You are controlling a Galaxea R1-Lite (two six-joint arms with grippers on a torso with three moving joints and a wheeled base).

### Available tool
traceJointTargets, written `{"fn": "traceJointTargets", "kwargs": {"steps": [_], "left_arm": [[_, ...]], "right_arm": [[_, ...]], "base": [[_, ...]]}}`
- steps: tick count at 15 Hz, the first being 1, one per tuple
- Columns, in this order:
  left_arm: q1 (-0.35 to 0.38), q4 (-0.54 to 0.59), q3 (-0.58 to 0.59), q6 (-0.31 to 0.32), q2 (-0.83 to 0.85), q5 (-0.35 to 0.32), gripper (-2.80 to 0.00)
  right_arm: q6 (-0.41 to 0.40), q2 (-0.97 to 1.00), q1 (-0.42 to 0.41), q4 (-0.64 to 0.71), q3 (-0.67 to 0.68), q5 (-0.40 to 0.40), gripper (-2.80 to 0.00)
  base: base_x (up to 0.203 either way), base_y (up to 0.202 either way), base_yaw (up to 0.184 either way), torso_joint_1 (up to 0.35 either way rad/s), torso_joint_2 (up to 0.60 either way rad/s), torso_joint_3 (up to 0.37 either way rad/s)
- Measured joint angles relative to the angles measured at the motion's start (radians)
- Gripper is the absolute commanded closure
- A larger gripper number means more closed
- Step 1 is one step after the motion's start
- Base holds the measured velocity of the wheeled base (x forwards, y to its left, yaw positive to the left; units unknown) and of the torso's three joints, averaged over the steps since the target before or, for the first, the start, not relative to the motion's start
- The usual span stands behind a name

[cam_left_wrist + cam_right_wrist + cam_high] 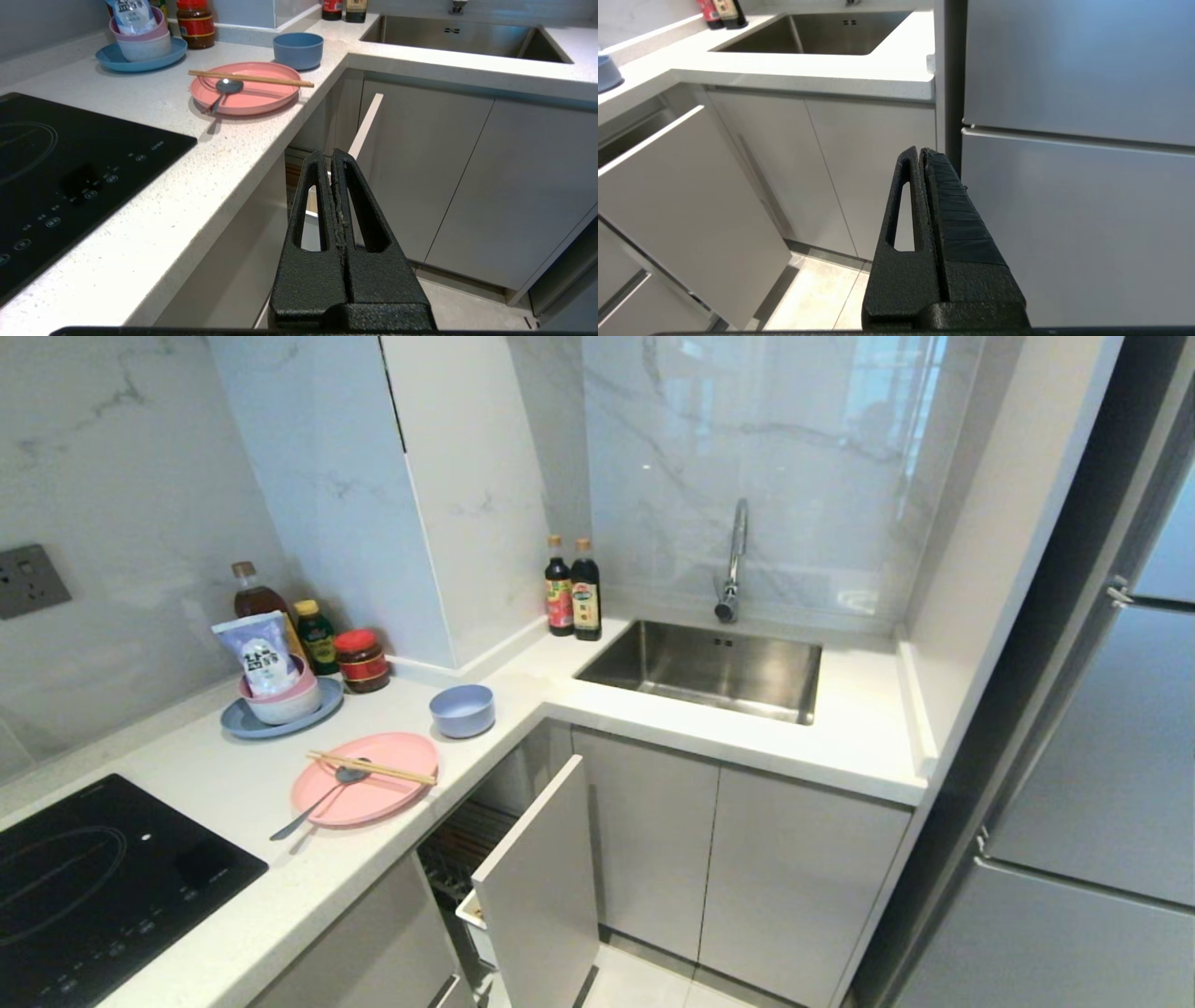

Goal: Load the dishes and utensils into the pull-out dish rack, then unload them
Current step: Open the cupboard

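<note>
In the head view, neither arm shows; the wide flat round pink plastic plate point(365, 791) lies on the white speckled bench point(653, 719), near its front edge and just above the pulled-out chrome wire dish rack with its narrow pale grey-white front panel point(541, 887). The thin light wooden chopsticks point(372, 768) rest across the plate and the slim grey metal spoon point(320, 798) lies with its bowl on the plate and its handle trailing off toward the black glass cooktop point(93, 887). The small round light-blue plastic bowl point(462, 710) stands just behind the plate, toward the steel sink point(709, 667). In the left wrist view, the left gripper point(334, 156) hangs below bench height in front of the rack's opening, well apart from the plate, its jaws pressed together on nothing. In the right wrist view, the right gripper point(920, 154) points at the cabinet doors beside the grey fridge point(1078, 140), jaws likewise together and empty. Nothing looks loaded yet. Lifting the plate as it stands would likely roll the loose chopsticks and spoon off onto the floor or into the rack; the thin flat rim also offers a poor grip.
</note>
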Motion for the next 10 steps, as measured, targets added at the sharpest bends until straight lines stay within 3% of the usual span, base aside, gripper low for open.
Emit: {"fn": "traceJointTargets", "kwargs": {"steps": [6,10], "left_arm": [[0.000,0.000,0.000,0.001,0.000,0.000,0.00],[0.000,0.000,0.000,0.000,0.000,0.000,0.00]], "right_arm": [[0.000,0.000,0.000,0.000,0.000,0.000,0.00],[0.000,0.000,0.000,0.000,0.000,0.000,0.00]], "base": [[0.000,0.000,0.000,-0.169,0.36,0.193],[0.000,0.000,0.000,-0.245,0.52,0.273]]}}
